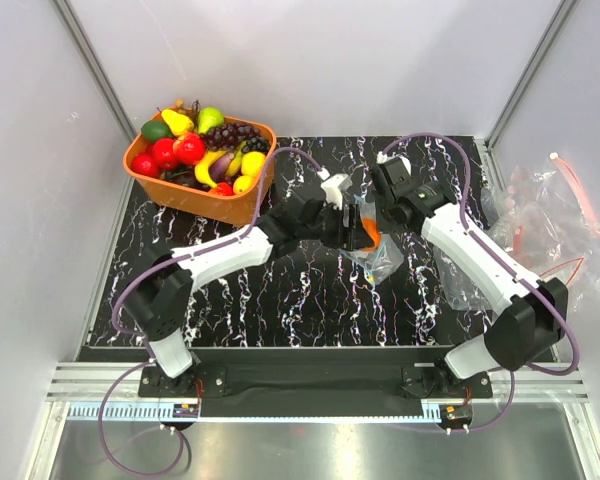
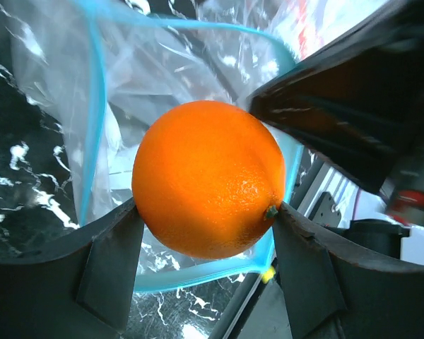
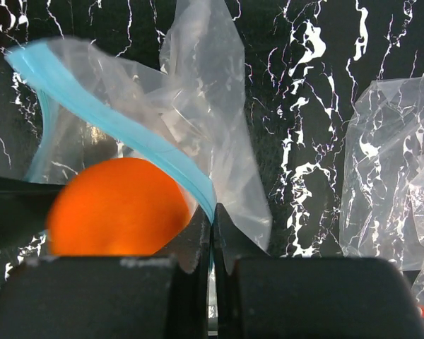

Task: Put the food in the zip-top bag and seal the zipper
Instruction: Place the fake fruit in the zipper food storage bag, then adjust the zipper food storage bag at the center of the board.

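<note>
My left gripper point(image 2: 206, 212) is shut on the orange toy fruit point(image 2: 208, 178) and holds it at the open mouth of the clear zip-top bag point(image 2: 155, 70). The bag's light blue zipper point(image 2: 92, 127) loops around the orange. My right gripper point(image 3: 213, 219) is shut on the blue zipper point(image 3: 127, 131) edge and holds the bag's mouth up; the orange point(image 3: 116, 205) shows just left of it. In the top view both grippers meet at the table's middle, left point(image 1: 352, 226) and right point(image 1: 378, 212), with the bag point(image 1: 380, 258) hanging below. More toy fruits lie in the orange basket point(image 1: 180, 190).
The basket at the back left also holds grapes point(image 1: 230, 133), a green pear point(image 1: 210, 118) and a lime point(image 1: 155, 130). Several clear bags with red-orange strips point(image 1: 545, 215) lie at the right edge, also in the right wrist view point(image 3: 389, 183). The table is black marble point(image 1: 310, 290).
</note>
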Controlling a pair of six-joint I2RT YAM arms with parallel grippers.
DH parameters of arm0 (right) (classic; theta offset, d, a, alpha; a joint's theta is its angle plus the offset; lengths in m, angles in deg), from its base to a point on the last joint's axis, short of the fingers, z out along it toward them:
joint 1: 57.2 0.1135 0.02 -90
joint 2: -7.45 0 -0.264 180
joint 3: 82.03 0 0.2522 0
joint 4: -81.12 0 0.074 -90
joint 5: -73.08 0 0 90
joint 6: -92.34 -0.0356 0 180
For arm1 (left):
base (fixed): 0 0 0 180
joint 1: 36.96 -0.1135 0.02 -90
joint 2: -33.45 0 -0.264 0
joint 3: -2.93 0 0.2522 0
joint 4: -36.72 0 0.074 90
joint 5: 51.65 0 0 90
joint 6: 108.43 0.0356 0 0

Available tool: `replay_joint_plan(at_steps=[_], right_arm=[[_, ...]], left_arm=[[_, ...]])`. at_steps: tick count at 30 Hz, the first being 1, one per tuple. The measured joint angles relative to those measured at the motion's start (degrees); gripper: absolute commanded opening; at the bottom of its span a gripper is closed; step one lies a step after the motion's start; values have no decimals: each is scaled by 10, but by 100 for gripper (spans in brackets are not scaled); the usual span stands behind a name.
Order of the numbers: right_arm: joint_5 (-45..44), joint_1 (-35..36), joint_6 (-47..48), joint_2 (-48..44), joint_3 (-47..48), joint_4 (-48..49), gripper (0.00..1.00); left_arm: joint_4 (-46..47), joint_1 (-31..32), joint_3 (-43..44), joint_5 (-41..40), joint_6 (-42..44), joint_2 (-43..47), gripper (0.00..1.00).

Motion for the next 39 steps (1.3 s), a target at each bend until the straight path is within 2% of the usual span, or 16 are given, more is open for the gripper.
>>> replay_joint_plan(at_steps=[4,8,10,11,19,25,34,38,39], right_arm=[[0,0,-6,-14,-11,6,0],[0,0,-13,-24,-23,15,0],[0,0,-15,-31,-28,17,0],[0,0,-16,-34,-29,18,0],[-2,0,-22,-45,-37,27,0],[-3,0,-26,-48,-46,28,0],[-5,0,-30,-55,-47,28,0],[-6,0,-31,-56,-47,28,0],[-7,0,-32,-56,-47,28,0]], left_arm=[[-7,16,6,-11,0,-20,65],[-31,24,13,-30,3,-23,85],[-41,24,23,-35,9,-25,91],[-45,24,26,-39,12,-25,99],[-106,24,62,-55,42,-22,99],[-172,20,71,-90,66,23,98],[-213,-28,77,-106,78,40,96],[-206,-24,77,-89,71,22,91],[-204,-24,77,-86,68,16,85]])
